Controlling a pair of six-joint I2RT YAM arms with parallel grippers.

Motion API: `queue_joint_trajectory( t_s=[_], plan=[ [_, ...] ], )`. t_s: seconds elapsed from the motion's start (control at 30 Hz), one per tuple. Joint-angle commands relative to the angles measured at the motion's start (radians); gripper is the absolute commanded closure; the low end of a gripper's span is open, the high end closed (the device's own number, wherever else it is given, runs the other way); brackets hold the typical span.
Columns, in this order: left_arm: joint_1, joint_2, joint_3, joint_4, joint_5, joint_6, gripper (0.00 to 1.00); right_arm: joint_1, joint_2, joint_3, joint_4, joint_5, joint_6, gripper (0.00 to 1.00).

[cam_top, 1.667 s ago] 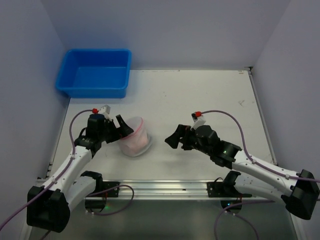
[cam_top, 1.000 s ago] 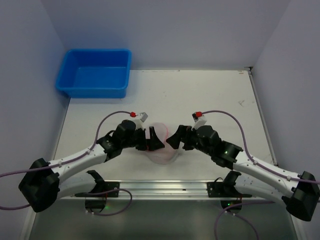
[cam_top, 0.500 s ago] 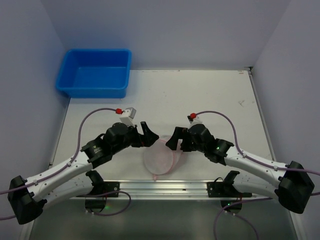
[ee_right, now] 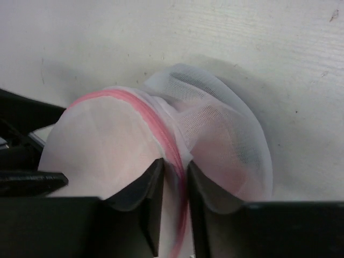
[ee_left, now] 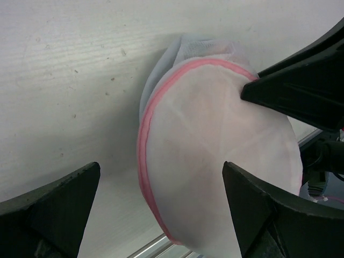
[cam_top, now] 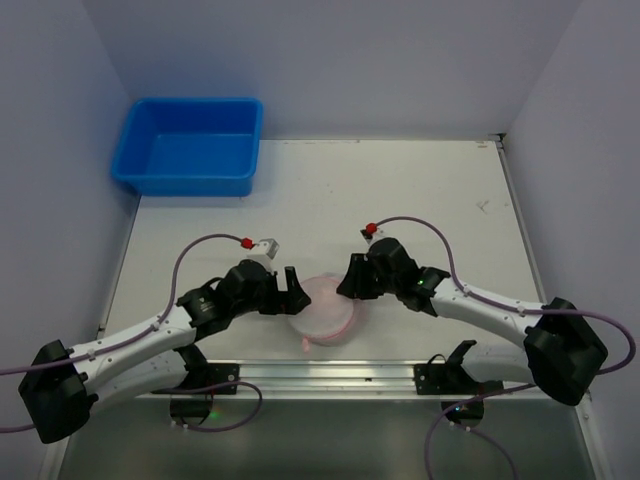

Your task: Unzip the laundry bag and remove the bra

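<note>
Left gripper (cam_top: pixel 292 291) sits low over the table (cam_top: pixel 400 190) near its near edge, well apart from the blue tub (cam_top: pixel 190 145) in the far left corner. Its jaws are spread wide. In the left wrist view its two black fingers (ee_left: pixel 56 207) stand far apart at the bottom corners and touch nothing, with the laundry bag (cam_top: pixel 323 310) in the gap ahead of them.

The bag lies on the table just right of that gripper, between the two arms. It is a small round pouch of white mesh, and the top view shows it lying with its round face up rather than standing on edge. Its pink zipper rim (ee_right: pixel 156 133) curves around the edge. A pale pink tint shows through the mesh, but what is inside cannot be made out. Whether the zipper is open or closed cannot be told either.

At the bag's right side, the right gripper (cam_top: pixel 351 290) is clamped on it. In the right wrist view its fingers (ee_right: pixel 149 201) are nearly together, with the pink rim pinched between them. A loose fold of mesh billows out to the right of the rim.
</note>
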Motion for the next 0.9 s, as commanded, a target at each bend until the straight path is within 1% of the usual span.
queue_joint_trajectory(
  t_s=[0.0,0.1,0.13,0.27,0.37,0.47,0.5,0.53,0.6,0.63,0.67,0.73,0.87],
  plan=[
    [0.004,-0.018,-0.003,0.056,0.022,-0.023,0.00,-0.017,0.045,0.057,0.028,0.014,-0.044,0.80],
    [0.004,-0.009,-0.022,0.059,0.025,-0.035,0.00,-0.050,0.087,0.097,0.047,0.010,-0.076,0.99],
    [0.004,-0.010,-0.029,0.066,0.022,-0.044,0.00,-0.055,0.096,0.108,0.048,0.013,-0.107,1.00],
    [0.011,-0.039,-0.077,0.124,-0.004,-0.096,0.00,-0.073,0.127,0.138,0.082,0.022,-0.185,1.00],
    [0.031,-0.072,-0.105,0.155,-0.035,-0.139,0.00,-0.102,0.144,0.132,0.127,-0.026,-0.231,1.00],
    [0.062,-0.107,-0.143,0.193,-0.047,-0.174,0.02,-0.152,0.144,0.096,0.186,-0.114,-0.248,1.00],
    [0.071,-0.115,-0.157,0.210,-0.043,-0.188,0.03,-0.165,0.144,0.083,0.231,-0.151,-0.251,1.00],
    [0.080,-0.124,-0.174,0.277,-0.034,-0.194,0.03,-0.178,0.144,0.073,0.252,-0.215,-0.254,1.00],
    [0.119,-0.125,-0.223,0.340,0.023,-0.208,0.04,-0.211,0.150,0.049,0.295,-0.259,-0.260,1.00],
    [0.131,-0.122,-0.238,0.410,0.040,-0.210,0.04,-0.219,0.153,0.045,0.309,-0.303,-0.265,1.00],
    [0.160,-0.116,-0.262,0.449,0.104,-0.210,0.05,-0.230,0.157,0.036,0.318,-0.320,-0.268,1.00],
    [0.175,-0.080,-0.272,0.534,0.141,-0.207,0.05,-0.233,0.160,0.028,0.351,-0.349,-0.274,1.00],
    [0.182,0.022,-0.255,0.638,0.215,-0.171,0.07,-0.238,0.168,0.029,0.374,-0.432,-0.285,1.00]
  ],
)
